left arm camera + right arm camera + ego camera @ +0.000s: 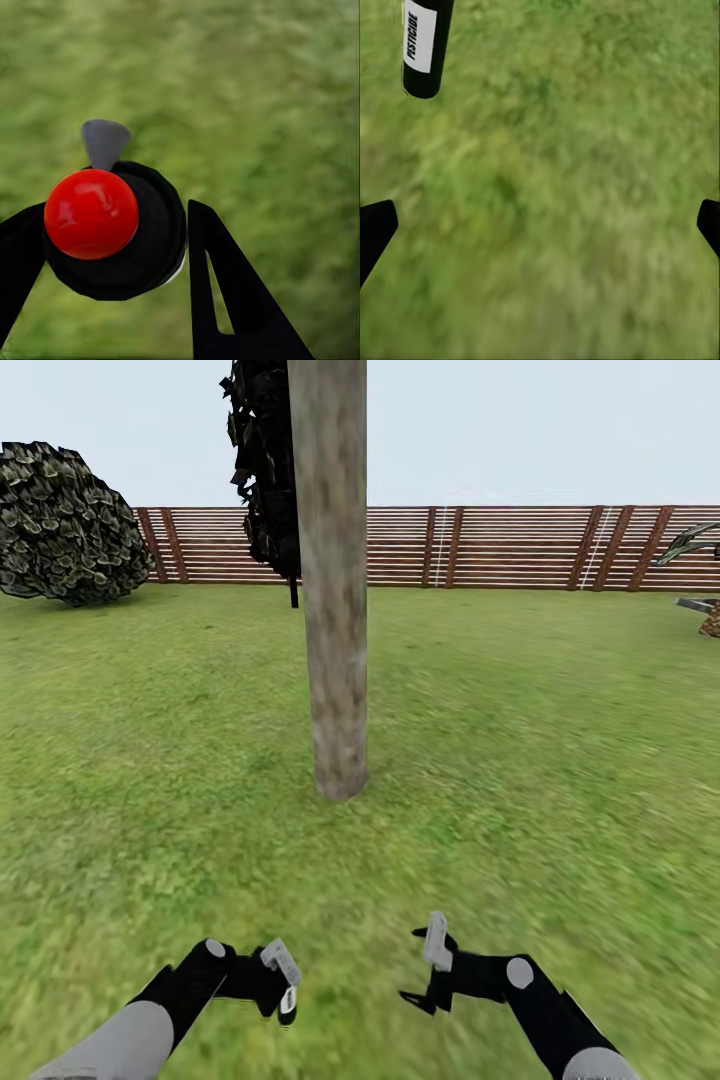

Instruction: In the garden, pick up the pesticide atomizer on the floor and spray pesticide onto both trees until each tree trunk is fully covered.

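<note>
One atomizer (112, 225) is clamped in the left gripper (283, 982); right gripper (432, 972) spread wide, holding nothing.

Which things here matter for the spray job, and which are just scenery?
Job:
- pesticide atomizer, held in the left gripper
- tree trunk straight ahead
- right gripper, open, holding nothing

Scenery:
- slat fence
- round bush
- palm-like plant
- lawn
</note>
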Motion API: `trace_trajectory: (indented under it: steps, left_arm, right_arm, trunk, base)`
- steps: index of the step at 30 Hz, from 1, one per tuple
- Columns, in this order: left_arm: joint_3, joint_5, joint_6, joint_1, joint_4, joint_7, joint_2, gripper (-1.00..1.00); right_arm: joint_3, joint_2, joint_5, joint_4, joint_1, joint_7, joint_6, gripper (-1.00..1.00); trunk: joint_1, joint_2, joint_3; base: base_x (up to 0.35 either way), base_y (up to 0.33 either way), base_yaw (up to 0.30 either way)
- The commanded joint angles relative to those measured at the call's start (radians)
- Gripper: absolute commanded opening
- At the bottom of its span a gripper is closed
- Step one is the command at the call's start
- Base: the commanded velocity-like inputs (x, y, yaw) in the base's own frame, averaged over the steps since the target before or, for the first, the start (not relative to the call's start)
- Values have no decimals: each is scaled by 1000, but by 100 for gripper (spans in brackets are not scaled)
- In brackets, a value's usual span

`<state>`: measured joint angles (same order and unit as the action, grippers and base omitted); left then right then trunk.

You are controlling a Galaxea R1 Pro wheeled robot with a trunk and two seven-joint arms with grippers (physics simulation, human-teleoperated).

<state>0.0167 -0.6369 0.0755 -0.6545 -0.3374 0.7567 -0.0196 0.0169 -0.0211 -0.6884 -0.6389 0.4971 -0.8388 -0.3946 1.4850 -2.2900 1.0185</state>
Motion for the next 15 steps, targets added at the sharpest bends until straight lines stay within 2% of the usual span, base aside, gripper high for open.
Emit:
trace_trajectory:
  steps: [1, 4, 6, 9, 12, 15]
  left_arm:
    - [0, -5, 1, 0, -2, 0, 1, -100]
    - [0, -38, 7, 0, -5, 1, 5, -100]
    - [0, -80, 30, 0, -6, 0, 18, -100]
    - [0, -104, 48, -1, -7, 0, 33, -100]
    - [0, -116, 56, -1, -19, 0, 63, -100]
    - [0, -117, 57, -1, -24, 0, 76, -100]
  right_arm:
    - [0, 0, 0, -1, 1, -4, 0, 100]
    - [0, 0, 0, -7, 8, -37, 0, 100]
    - [0, 1, 0, -13, 14, -100, 0, 100]
    - [0, 1, 2, -36, 19, -137, 6, 100]
    - [0, 17, 4, -98, 22, -181, 122, 100]
    - [0, 25, 4, -127, 23, -218, 166, 100]
  trunk:
    - [0, 0, 0]
    - [0, 0, 0]
    - [0, 0, 0]
    - [0, 0, 0]
    - [0, 0, 0]
    - [0, 0, 0]
  base:
    - [0, 0, 0]
    - [0, 0, 0]
    - [0, 0, 0]
    - [0, 0, 0]
    - [0, 0, 0]
    - [0, 0, 0]
